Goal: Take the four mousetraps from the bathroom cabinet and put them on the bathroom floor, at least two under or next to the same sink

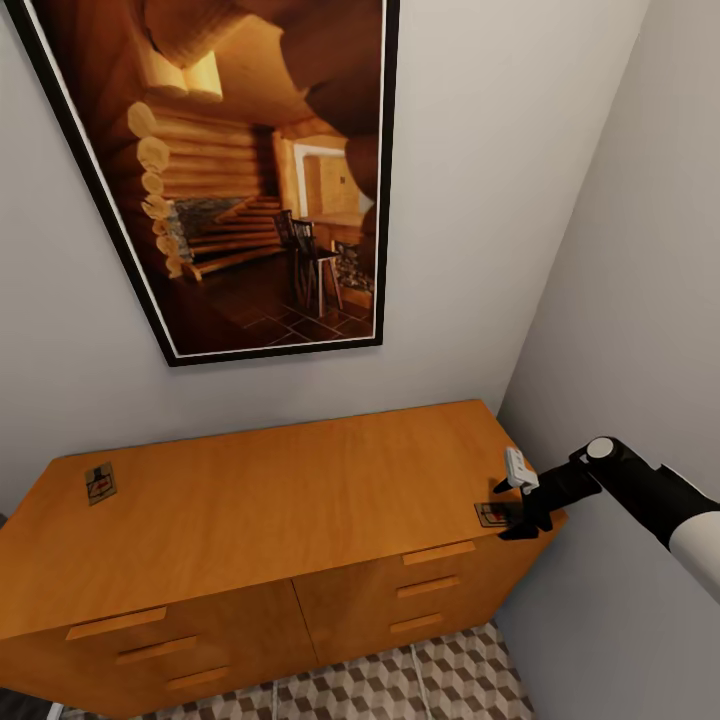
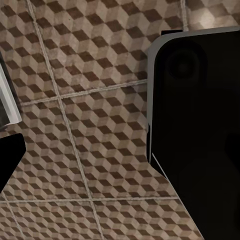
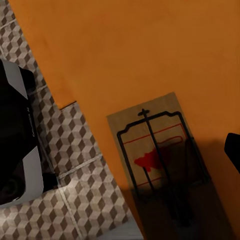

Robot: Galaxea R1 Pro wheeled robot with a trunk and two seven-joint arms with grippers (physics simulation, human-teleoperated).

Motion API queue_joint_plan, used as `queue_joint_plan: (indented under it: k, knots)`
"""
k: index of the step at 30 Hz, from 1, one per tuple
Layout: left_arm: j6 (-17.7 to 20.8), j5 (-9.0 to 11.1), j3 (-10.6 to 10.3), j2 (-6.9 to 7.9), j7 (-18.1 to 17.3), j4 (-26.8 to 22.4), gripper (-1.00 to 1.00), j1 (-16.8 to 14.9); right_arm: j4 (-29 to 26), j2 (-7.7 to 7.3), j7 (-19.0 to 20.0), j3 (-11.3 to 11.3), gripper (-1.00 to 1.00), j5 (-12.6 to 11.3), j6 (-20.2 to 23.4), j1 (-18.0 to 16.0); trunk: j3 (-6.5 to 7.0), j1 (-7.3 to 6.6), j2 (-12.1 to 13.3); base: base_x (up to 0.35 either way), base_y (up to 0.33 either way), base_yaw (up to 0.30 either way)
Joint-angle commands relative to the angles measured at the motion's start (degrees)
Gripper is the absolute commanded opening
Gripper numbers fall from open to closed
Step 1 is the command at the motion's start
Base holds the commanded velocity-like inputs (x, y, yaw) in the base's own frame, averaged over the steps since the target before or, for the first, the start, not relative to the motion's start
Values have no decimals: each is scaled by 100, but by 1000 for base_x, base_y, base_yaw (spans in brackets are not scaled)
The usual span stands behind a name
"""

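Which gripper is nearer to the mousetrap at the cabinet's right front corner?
Right. The right gripper hangs just over that mousetrap at the edge of the cabinet. The left wrist view faces the tiled bathroom floor, so the left gripper is away from it.

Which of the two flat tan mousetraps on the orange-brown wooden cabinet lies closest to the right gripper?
The mousetrap at the cabinet's front right corner, directly beneath the right gripper; the other mousetrap lies far off at the top's left end.

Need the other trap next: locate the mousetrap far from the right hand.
Head view: that mousetrap lies flat on the cabinet top's far left corner, near the wall.
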Motion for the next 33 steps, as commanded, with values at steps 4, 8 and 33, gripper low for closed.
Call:
queue_joint_plan:
  k: [4, 8, 33]
  knots:
    - [-37, 47, -49, -3, 0, 22, 100, -9, 60, -5, 8, 17, 100, 0, 34, -6, -11, 3, -12, 0, 0, 0]
    - [-37, 47, -49, -3, -2, 22, 100, -9, 107, -1, 4, 18, 100, 0, 28, -6, -11, 3, -12, 0, 0, 0]
    - [-36, 47, -49, -3, 0, 22, 100, -9, 287, 21, -14, 18, 100, 0, -219, -9, -11, 3, -12, 0, 0, 0]
